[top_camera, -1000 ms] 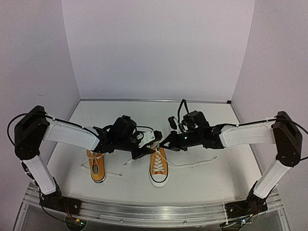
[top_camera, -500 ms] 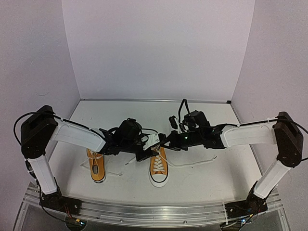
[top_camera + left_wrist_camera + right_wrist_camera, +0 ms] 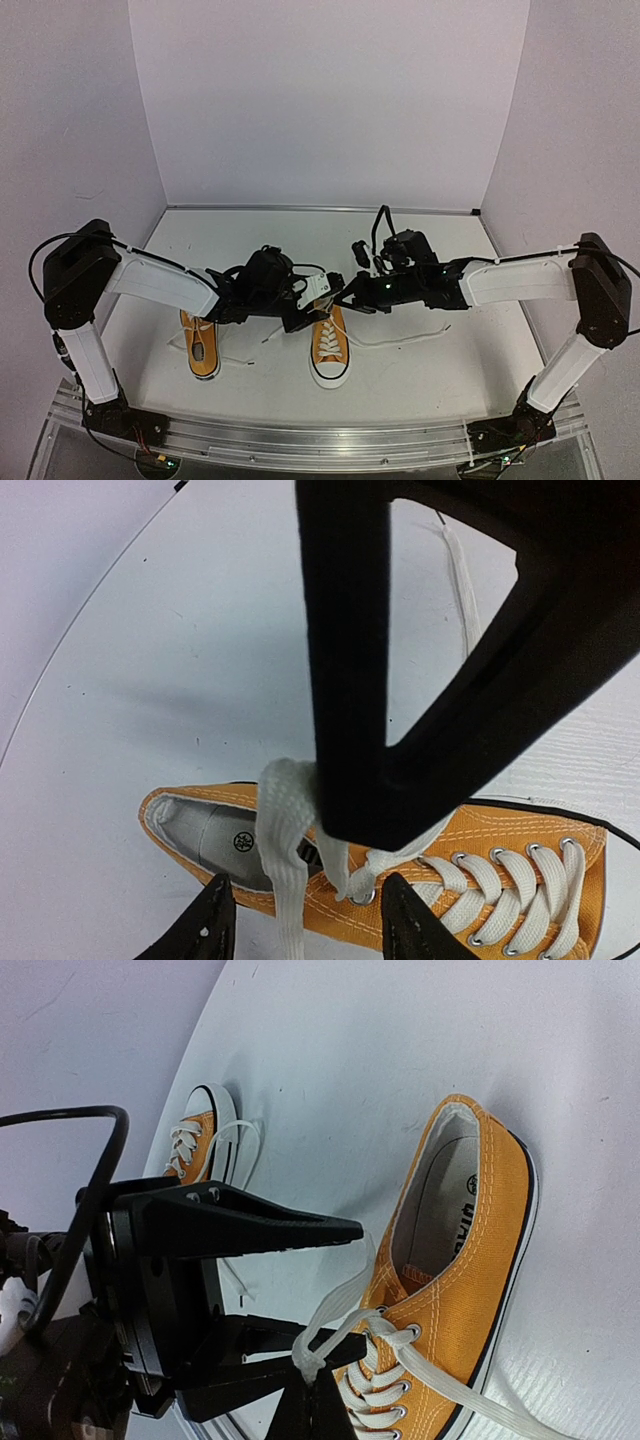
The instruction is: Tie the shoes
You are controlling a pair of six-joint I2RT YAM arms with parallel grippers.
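The right tool [image 3: 312, 1380] pinches a lace [image 3: 340, 1310] over the shoe [image 3: 465, 1250], hidden from overhead, while the left tool [image 3: 302, 905] stands wide astride that lace.

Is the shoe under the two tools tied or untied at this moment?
Untied. One lace rises loose from the top eyelets of the shoe, pinched in the right tool. No bow or knot shows.

Left gripper [image 3: 312, 303]: moved right to frame centre, reaching the lace [image 3: 285, 820] over the central shoe [image 3: 330, 345]. Left elbow [image 3: 72, 275]: shifted right.
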